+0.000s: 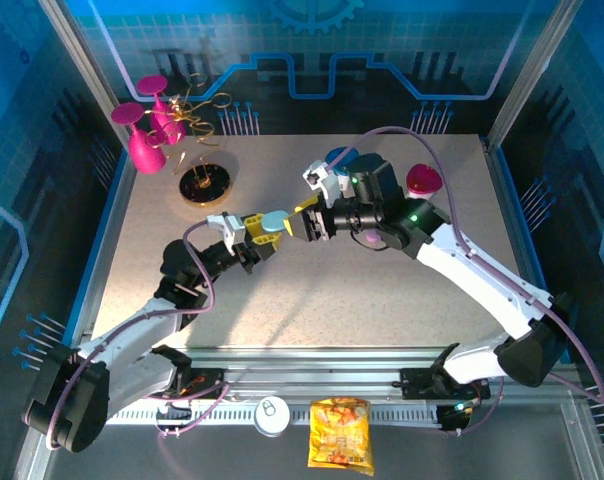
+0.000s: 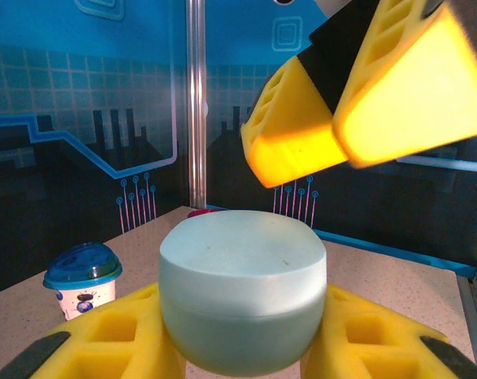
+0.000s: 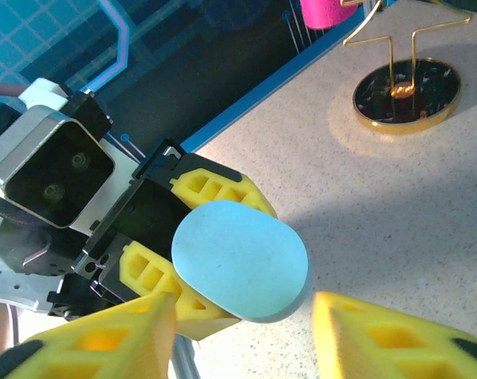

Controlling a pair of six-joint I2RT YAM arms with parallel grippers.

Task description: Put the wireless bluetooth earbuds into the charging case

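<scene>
– Pale-blue charging case (image 2: pixel 242 292): status?
– Clamped by its lower part in the left gripper (image 2: pixel 242 347), held above the table (image 3: pixel 428 237), free end toward the right arm. Shut, seam visible just above the clamping point.

– Right gripper (image 3: pixel 242 335)?
– Jaws apart, nothing held. Both fingers still above and short of the case's rounded end, no contact as far as can be seen.

– Location of the earbuds?
– Cannot tell. Possibly inside the shut case, possibly elsewhere. Locate before proceeding.

– Handling of the case?
– Judged light, rigid, smooth moulded plastic with rounded flanks, so liable to slip or twist in the grip. Hold on the broad body at one side of the seam only. Leave the other half free to hinge. Open at the edge with light force.

– Handling of the buds?
– Expected tiny, hard and slick. Pinch across the widest part with the fingertips only, then lower straight into the matching well.

– Surroundings?
– Blue-lidded cup (image 2: pixel 82 276) well apart near the table's far edge. Gold wire stand (image 3: pixel 407 93) on a dark round base, likewise well apart from the case.
</scene>
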